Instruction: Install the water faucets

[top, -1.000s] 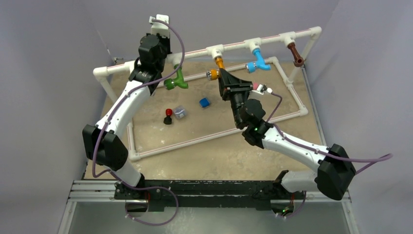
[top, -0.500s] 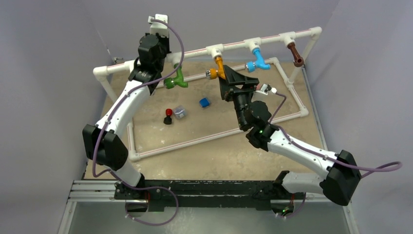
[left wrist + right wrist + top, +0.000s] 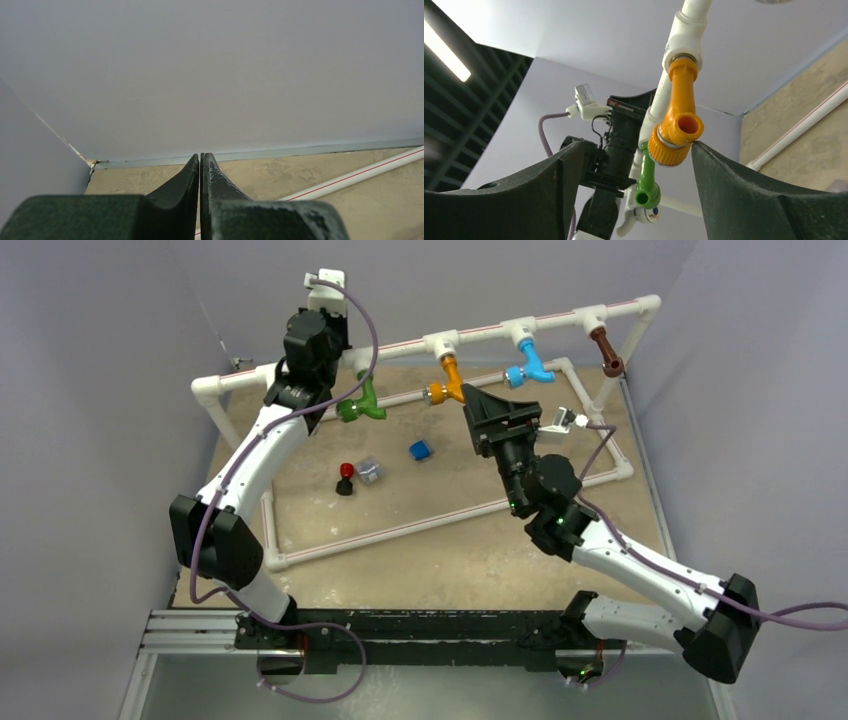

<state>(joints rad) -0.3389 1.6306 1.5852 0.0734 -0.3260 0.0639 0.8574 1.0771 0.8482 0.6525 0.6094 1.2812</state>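
Fig.: R gripper [image 3: 638,150], jaws spread wide, nothing held, flanking the orange curved plastic faucet [image 3: 678,127], which hangs seated in a white pipe tee [image 3: 686,42]. L gripper [image 3: 200,165] clenched, empty. Step, prob.: clearing the fitted tap. Retreat straight; one pad sits v. close to its collar, so avoid nudging it.

Left gripper [image 3: 200,157] bottom centre, dark jaws pressed flat together, tips pointing up. Grey wall [image 3: 210,70] fills upper frame. Tan tabletop [image 3: 272,176] low right, white red-striped pipe [image 3: 361,173] slanting across it.
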